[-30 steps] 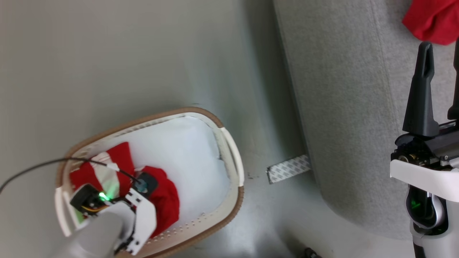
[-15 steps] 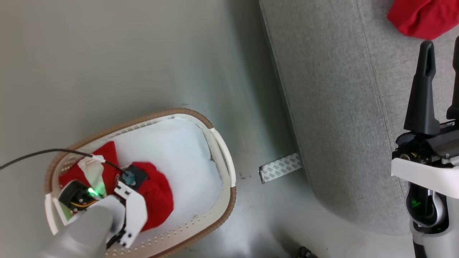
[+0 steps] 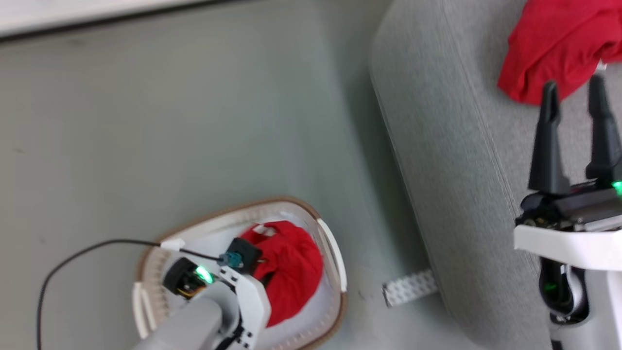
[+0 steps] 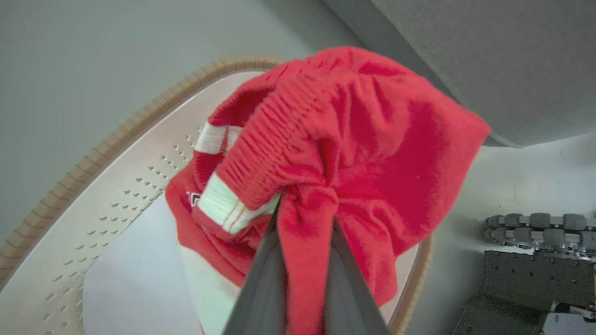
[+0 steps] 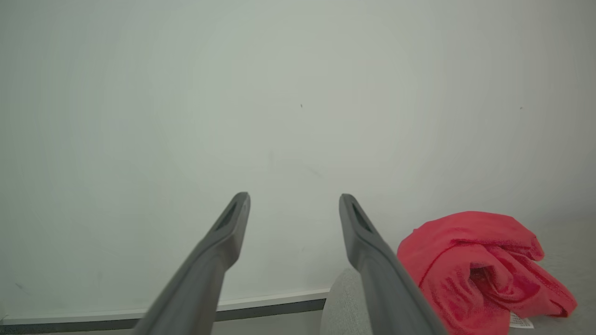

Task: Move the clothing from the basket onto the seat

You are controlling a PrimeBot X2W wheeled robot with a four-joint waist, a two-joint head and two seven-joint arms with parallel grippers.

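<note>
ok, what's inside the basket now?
Bunched red clothing with white stripes, clamped in the left gripper, over the basket's bare white floor. Whatever lies under the fabric is covered.

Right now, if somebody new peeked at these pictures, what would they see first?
The bright red clothing jumps out first, bunched up in the shut left gripper at the white basket. Next comes another red piece lying on the grey seat, near the open right gripper.
</note>
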